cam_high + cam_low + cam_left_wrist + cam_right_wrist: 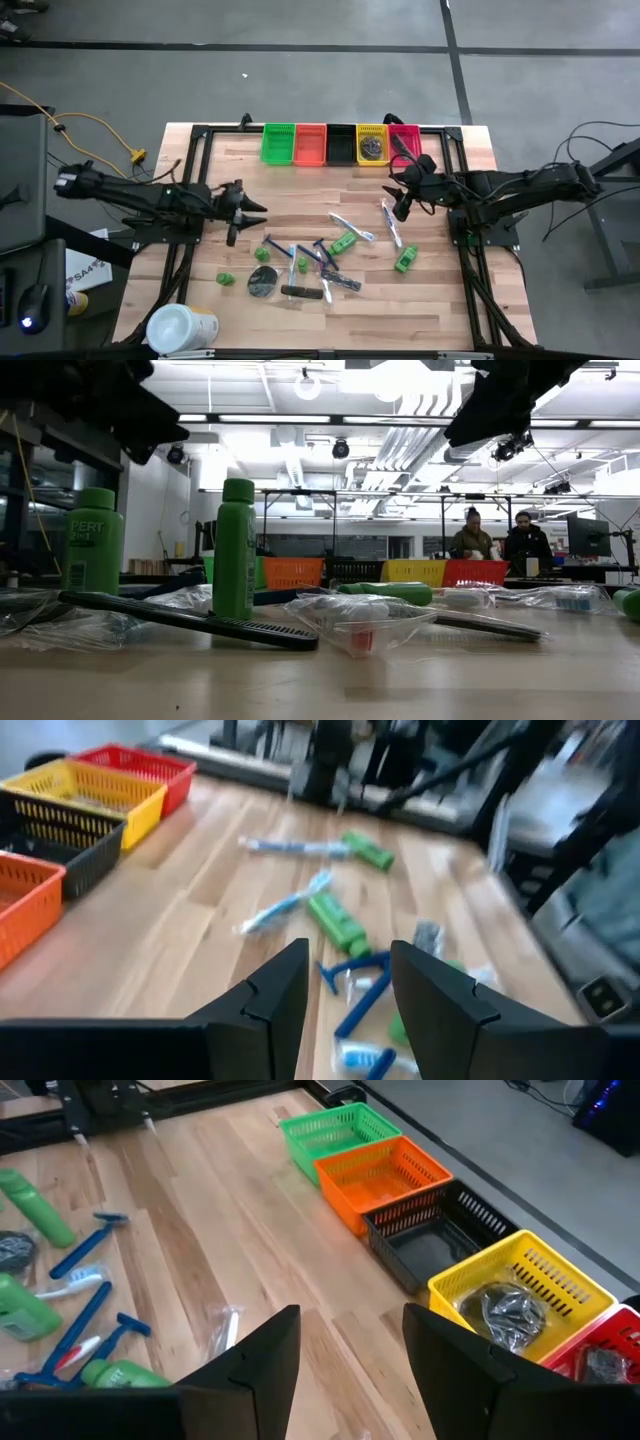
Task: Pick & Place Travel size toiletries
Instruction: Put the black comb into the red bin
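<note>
The toiletries lie scattered mid-table: green mini bottles (343, 242) (405, 260), blue razors (320, 250), toothbrushes (352, 227), a dark disc (262, 281) and a black comb (300, 292). The low view shows two green bottles (237, 548) standing upright and the comb (190, 620) lying flat. My left gripper (255, 213) (350, 990) is open, above the table left of the pile, with the razors (355, 970) ahead of it. My right gripper (400, 200) (350, 1340) is open, above bare wood between the pile and the bins.
Green (279, 143), orange (311, 144), black (341, 144), yellow (372, 144) and red (405, 140) bins line the far edge. The yellow bin (520, 1285) holds a dark crinkled item. A white tub (180, 328) sits at the near left corner. People stand in the room beyond.
</note>
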Available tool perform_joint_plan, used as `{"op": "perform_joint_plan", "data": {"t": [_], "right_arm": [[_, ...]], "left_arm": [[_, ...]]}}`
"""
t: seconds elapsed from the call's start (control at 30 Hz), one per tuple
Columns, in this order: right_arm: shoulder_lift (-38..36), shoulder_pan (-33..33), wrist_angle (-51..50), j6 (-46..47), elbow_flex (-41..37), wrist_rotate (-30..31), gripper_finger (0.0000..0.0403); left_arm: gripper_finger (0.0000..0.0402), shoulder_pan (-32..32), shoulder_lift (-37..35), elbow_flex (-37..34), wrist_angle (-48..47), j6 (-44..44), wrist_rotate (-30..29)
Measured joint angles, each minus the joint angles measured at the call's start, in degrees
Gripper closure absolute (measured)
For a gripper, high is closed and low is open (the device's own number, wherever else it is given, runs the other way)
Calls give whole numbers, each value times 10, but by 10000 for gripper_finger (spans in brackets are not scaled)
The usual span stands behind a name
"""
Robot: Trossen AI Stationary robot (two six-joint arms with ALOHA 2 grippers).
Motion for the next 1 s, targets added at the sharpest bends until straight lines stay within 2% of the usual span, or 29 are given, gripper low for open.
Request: {"op": "perform_joint_plan", "data": {"t": [0.4,0.6,0.77,1.0], "right_arm": [[0,3,1,-3,0,-1,231],[0,3,1,-2,0,-6,231],[0,3,1,-2,0,-4,231],[0,3,0,-2,0,-3,231]], "left_arm": [[258,-222,240,232,-204,-36,-247],[258,-298,350,296,-230,-33,-274],[258,-336,434,334,-242,-32,-301],[258,-362,544,450,-380,-41,-339]]}}
